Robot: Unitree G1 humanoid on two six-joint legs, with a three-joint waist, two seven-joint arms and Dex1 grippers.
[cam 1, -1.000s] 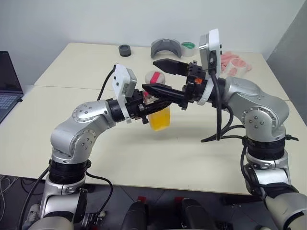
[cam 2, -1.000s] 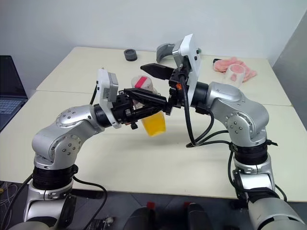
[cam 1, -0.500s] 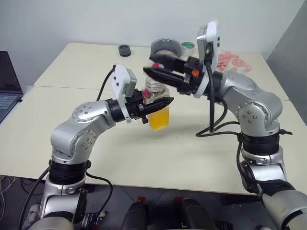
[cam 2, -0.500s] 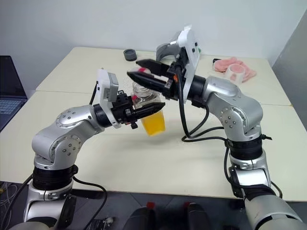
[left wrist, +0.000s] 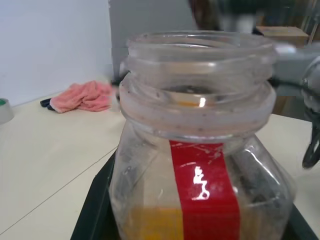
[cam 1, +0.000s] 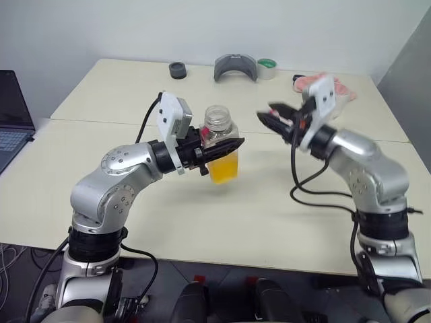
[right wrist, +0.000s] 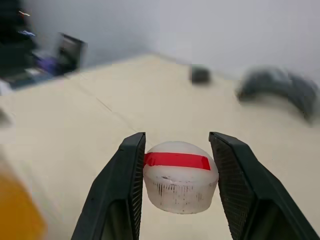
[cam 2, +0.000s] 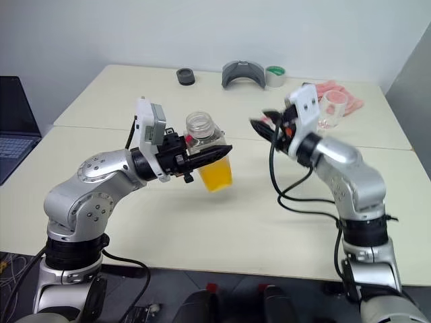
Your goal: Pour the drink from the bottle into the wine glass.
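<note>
My left gripper (cam 1: 227, 145) is shut on the bottle (cam 1: 219, 134), holding it upright above the table's middle. The bottle's neck (left wrist: 200, 60) is open, with no cap on it. The orange-yellow drink (cam 1: 223, 169) fills its lower part. To the right of the bottle, my right gripper (cam 1: 271, 118) is shut on a white cap with a red strip (right wrist: 180, 175), held between the two black fingers (right wrist: 122, 190). The wine glass (cam 2: 334, 108) stands at the back right of the table, just behind the right wrist.
A pink cloth (cam 2: 345, 91) lies behind the wine glass. Along the back edge sit a black round piece (cam 1: 176, 69), a grey curved object (cam 1: 235, 67) and a green tape roll (cam 1: 267, 65). A laptop (cam 1: 10, 121) is at the far left.
My right gripper closed on the cap, lifted it off the bottle and swung right and down, away from the bottle. The left gripper and bottle stayed in place.
</note>
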